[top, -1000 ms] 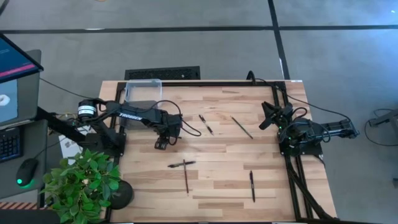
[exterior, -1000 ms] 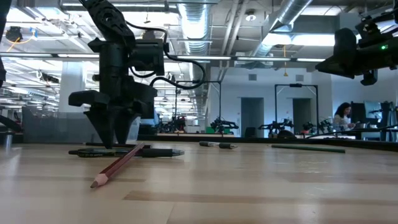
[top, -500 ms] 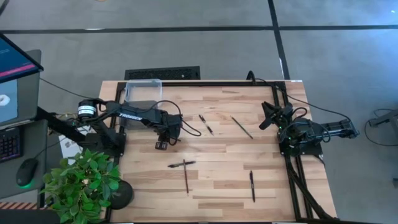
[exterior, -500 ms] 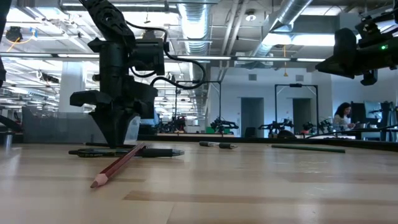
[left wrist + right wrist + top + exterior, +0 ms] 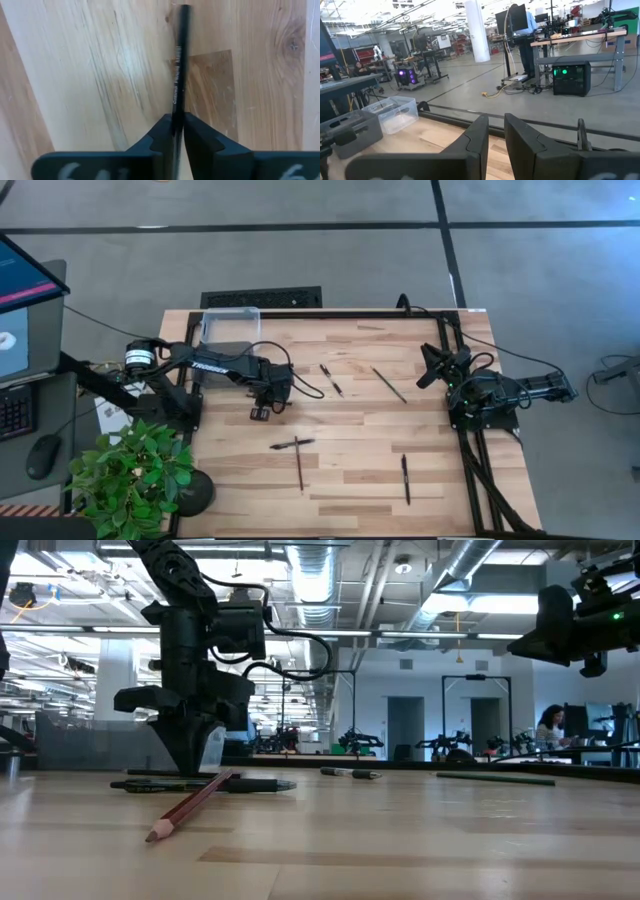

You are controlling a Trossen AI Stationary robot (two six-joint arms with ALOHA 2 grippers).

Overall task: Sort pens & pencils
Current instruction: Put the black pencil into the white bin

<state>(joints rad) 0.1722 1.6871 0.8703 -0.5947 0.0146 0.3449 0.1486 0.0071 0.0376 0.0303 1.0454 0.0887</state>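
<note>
On the left side of the worktop [image 5: 340,480], the left gripper [image 5: 258,413] points straight down with its tips at the wood. Its jaws are pinched narrow around a thin black pencil [image 5: 179,75], which runs out ahead of the fingers [image 5: 200,142] with pale lettering along its shaft. Compared with a second ago, the gripper has stayed in about the same place in both the low view and the high view.

A clear plastic box [image 5: 229,326] stands at the far left corner. Just right of the gripper, toward the near edge, a black pen [image 5: 292,444] lies across a reddish-brown pencil [image 5: 299,469]; neither has moved. Farther right, a short pen [image 5: 331,379] and a slim dark pencil [image 5: 389,384] lie in the middle, and another pen [image 5: 405,478] lies near the front right, all unchanged.

At the right edge the right gripper [image 5: 430,366] waits above the worktop, holding nothing; its jaws look nearly closed, though the wrist view shows only a thin gap between them.
</note>
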